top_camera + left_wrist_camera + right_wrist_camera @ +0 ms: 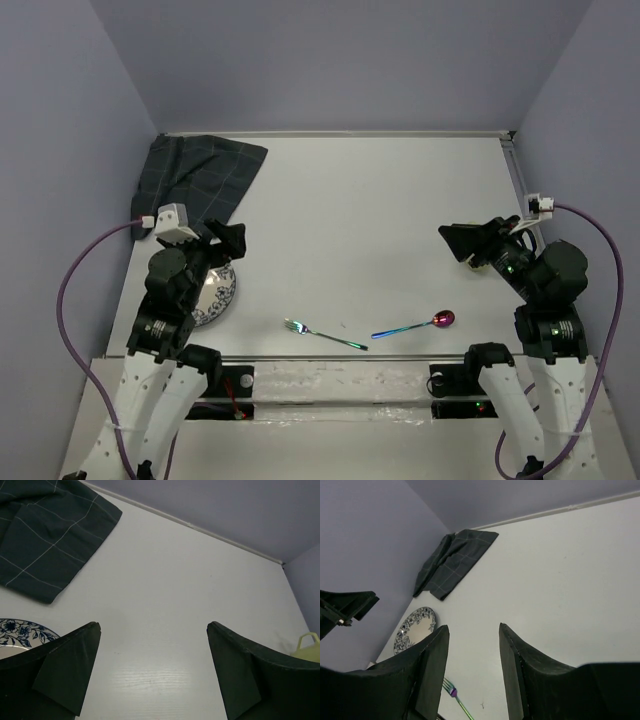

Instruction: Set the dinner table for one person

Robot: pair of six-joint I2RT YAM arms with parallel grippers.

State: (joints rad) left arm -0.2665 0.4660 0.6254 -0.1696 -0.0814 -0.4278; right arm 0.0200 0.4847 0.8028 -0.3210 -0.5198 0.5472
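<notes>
The white dinner table [380,200] holds a blue-patterned plate [218,290] at the near left, partly hidden under my left arm. An iridescent fork [322,335] and a spoon [415,326] with a purple-red bowl lie near the front edge. My left gripper [228,240] hovers open and empty just beyond the plate; in the left wrist view [153,625] its jaws stand wide apart over bare table, with the plate [20,630] at the left. My right gripper [455,240] is open and empty at the right; its view [473,626] shows the fork [451,690] and plate [415,627].
A dark grey checked cloth [200,175] lies crumpled in the back left corner, also seen in the left wrist view [45,535] and the right wrist view [455,560]. Lilac walls close in the table on three sides. A pale yellow object [307,647] shows at the far right.
</notes>
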